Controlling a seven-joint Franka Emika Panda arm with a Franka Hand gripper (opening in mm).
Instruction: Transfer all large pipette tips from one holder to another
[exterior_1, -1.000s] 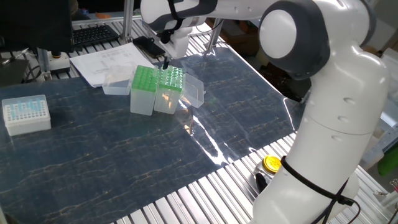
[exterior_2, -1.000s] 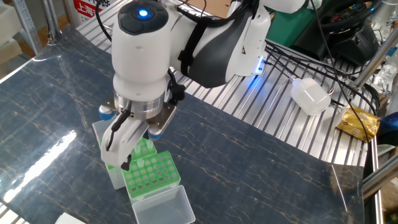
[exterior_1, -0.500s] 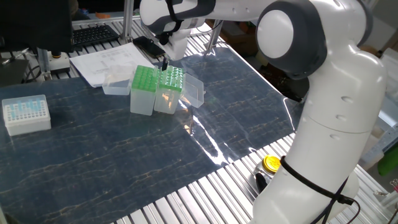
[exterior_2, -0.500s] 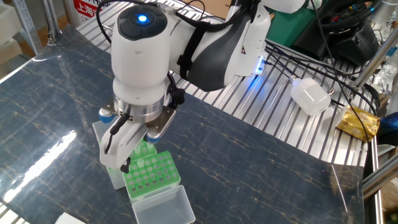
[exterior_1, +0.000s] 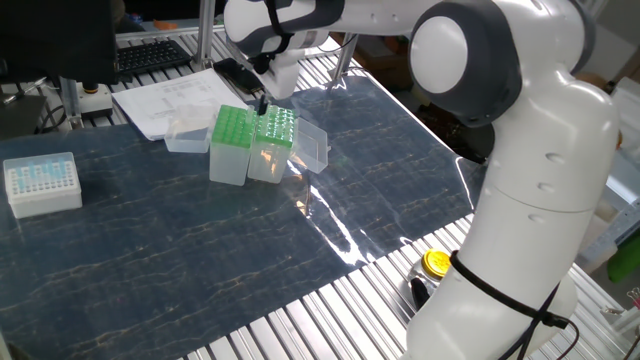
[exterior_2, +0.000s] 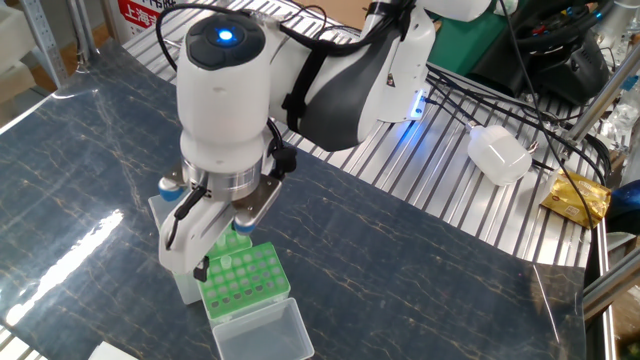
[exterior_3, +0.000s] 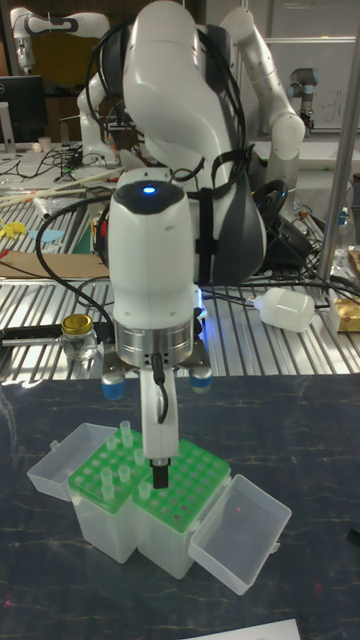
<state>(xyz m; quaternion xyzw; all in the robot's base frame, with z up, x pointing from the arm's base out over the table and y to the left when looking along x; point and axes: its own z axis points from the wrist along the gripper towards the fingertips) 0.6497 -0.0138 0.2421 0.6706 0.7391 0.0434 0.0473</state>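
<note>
Large pipette tips (exterior_3: 123, 432) in green rack (exterior_3: 190, 507): featherlight, thin, slippery; grip at collar. Gripper (exterior_3: 157, 486) low over rack; jaws' state indiscernible.

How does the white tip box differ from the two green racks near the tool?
Colour: the white tip box is white; the green racks have green tops on clear bases. Contents: the white tip box holds pale-blue tips, the green racks hold whitish large pipette tips. Place: the white tip box stands alone, far from the tool; the green racks stand side by side below it. All are gridded tip holders.
</note>
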